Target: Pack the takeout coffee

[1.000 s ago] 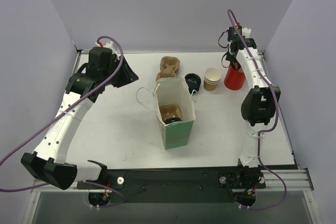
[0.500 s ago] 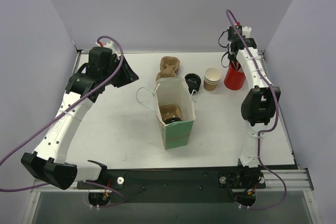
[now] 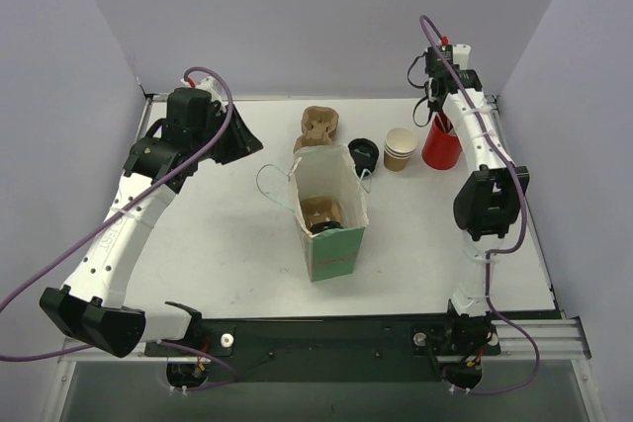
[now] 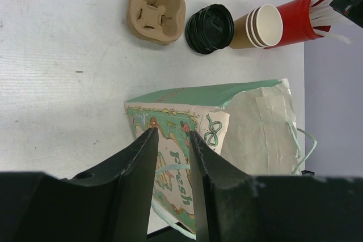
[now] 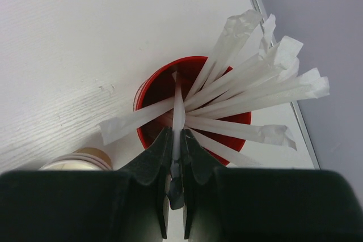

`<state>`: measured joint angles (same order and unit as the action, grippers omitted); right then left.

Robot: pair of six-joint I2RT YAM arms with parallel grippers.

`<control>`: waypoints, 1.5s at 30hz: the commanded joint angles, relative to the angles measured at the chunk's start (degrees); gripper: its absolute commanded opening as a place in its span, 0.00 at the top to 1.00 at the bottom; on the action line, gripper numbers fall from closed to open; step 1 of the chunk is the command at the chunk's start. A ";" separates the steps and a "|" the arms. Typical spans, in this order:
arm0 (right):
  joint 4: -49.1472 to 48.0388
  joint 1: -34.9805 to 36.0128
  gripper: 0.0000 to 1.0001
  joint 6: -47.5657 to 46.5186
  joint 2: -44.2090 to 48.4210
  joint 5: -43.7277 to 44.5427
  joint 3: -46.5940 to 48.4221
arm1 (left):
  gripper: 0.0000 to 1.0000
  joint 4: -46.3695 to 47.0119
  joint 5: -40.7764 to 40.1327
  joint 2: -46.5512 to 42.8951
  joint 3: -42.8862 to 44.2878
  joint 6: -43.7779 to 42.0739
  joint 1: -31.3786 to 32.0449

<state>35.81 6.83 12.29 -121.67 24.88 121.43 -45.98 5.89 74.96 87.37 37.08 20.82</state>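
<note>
You're fetching a stick: your right gripper (image 5: pixel 176 134) pinches one white stick (image 5: pixel 178 100) in the red cup (image 5: pixel 153 89) beneath it. Your left gripper (image 4: pixel 172 133) hangs half-spread and empty. The takeout coffee (image 3: pixel 324 226) appears to sit in the bag (image 3: pixel 336 249), well off to the right gripper's left. Next, lift straight up.

The paper bag (image 4: pixel 211 96) has mint green sides and a cream front printed with green bows, scrollwork and green lettering; it is plain cream inside, with pale green handles (image 4: pixel 299 140). The takeout coffee (image 3: pixel 324 227) shows a black lid. The cup carrier (image 4: pixel 156 7) is tan-brown, the stack of lids (image 4: pixel 210 28) black, the stacked paper cups (image 4: pixel 264 25) tan with white insides. The red cup (image 4: pixel 295 21) holds white paper-wrapped sticks (image 5: pixel 255 92). The table (image 3: pixel 218 234) is white, the walls (image 3: pixel 297 17) lavender, the arms (image 3: pixel 124 234) white with black joints, the cables (image 3: pixel 59 269) purple
</note>
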 commanded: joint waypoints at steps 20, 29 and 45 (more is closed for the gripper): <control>7.77 4.41 1.00 0.62 20.67 2.27 4.60 | 0.62 3.88 1.67 -0.78 -0.01 -0.34 0.19; 10.59 9.16 1.00 3.34 32.45 -7.56 1.71 | 0.62 3.70 0.17 -0.16 0.34 -0.69 0.01; 8.66 20.39 1.00 11.79 46.52 -38.60 -8.66 | 0.62 3.44 -3.87 1.24 0.34 -1.22 -1.48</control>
<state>45.34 22.09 22.28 -75.31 -7.03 116.53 -44.77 3.84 76.12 87.35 36.80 19.75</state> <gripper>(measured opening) 0.041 0.385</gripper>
